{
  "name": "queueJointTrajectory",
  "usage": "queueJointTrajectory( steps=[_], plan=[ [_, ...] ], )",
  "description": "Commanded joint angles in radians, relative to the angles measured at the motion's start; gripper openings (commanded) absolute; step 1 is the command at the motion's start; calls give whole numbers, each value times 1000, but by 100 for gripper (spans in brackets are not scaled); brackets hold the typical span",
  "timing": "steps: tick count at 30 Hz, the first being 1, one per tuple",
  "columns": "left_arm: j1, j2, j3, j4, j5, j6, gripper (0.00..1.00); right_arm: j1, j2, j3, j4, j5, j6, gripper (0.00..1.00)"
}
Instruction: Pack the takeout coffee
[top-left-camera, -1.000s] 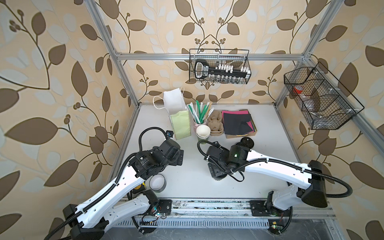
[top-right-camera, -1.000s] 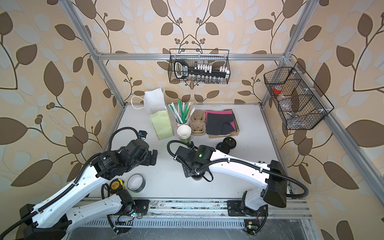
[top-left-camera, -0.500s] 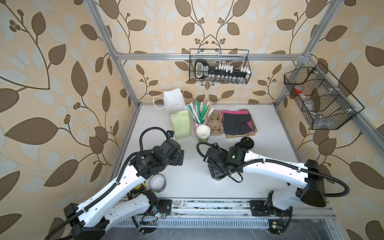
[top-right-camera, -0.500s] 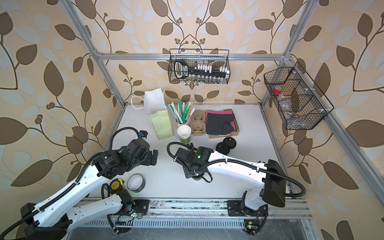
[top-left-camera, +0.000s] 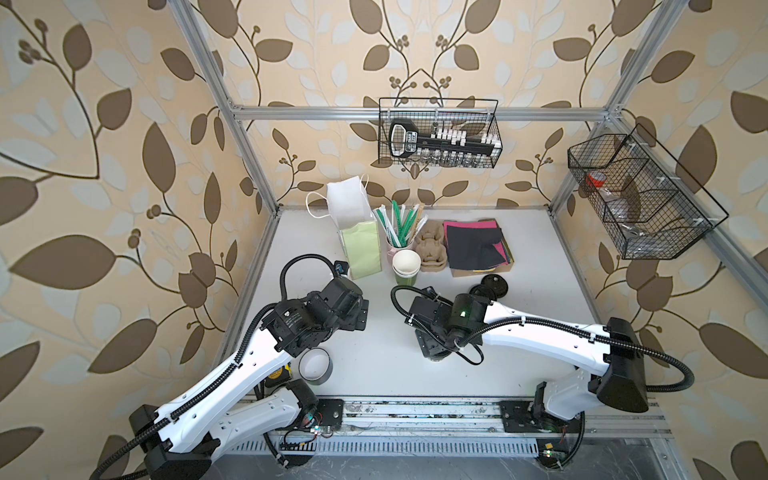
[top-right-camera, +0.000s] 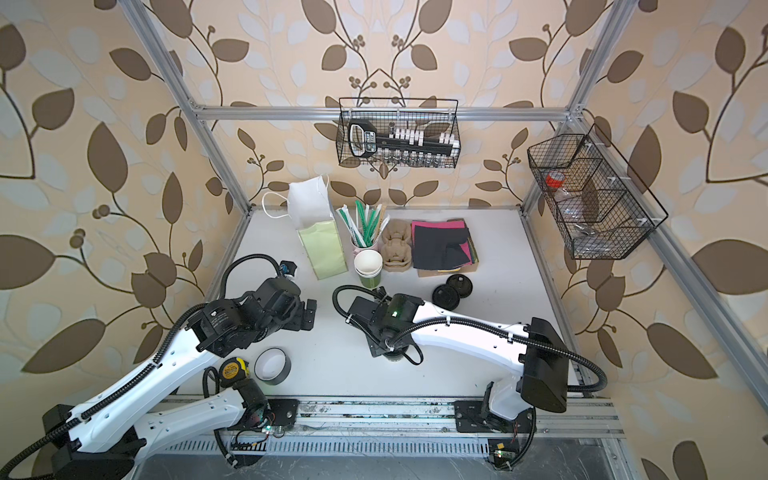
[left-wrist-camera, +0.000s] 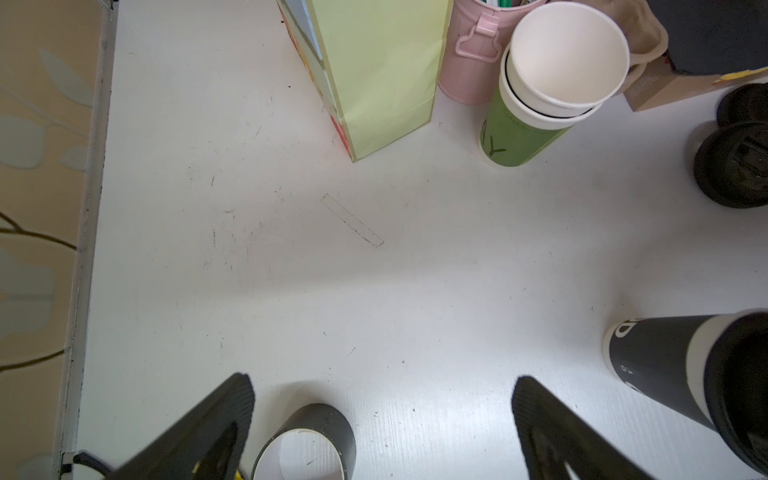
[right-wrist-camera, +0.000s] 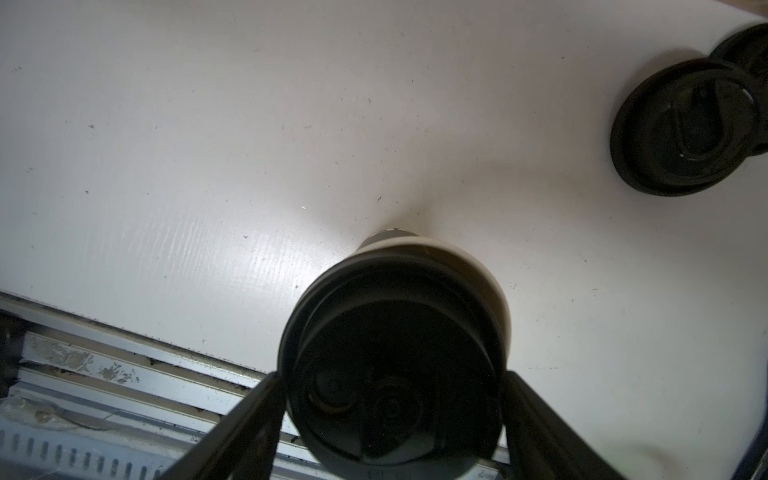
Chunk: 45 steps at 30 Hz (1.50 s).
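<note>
The right gripper (right-wrist-camera: 390, 376) straddles the takeout coffee (right-wrist-camera: 395, 332). Its fingers (right-wrist-camera: 245, 424) meet the black lid's rim on both sides with the jaws wide, so we read it as still closing on the cup. In both top views the cup stands on the table (top-left-camera: 395, 328) at 6 o'clock of centre, mostly hidden under the wrist. The left gripper (left-wrist-camera: 382, 382) gapes fully and holds nothing.

Our judgement: a pinch at the lid rim could pop the lid, so we favour light pressure, a straight vertical lift and an upright cup.

The green bag (top-left-camera: 361, 249), the likely destination, is at 11 o'clock from the cup. The stack of green cups (top-left-camera: 406, 266) at 12 o'clock crowds its side. The left gripper at 10 o'clock sits close to the path. The loose lids (top-left-camera: 490, 286) at 1 o'clock and the tape roll (top-left-camera: 316, 365) at 9 o'clock lie clear.
</note>
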Motion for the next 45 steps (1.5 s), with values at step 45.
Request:
queueJointTrajectory(
  steps=[45],
  plan=[
    [18, 27, -2, 16, 7, 15, 99, -69, -50, -75, 67, -56, -47, 71]
  ],
)
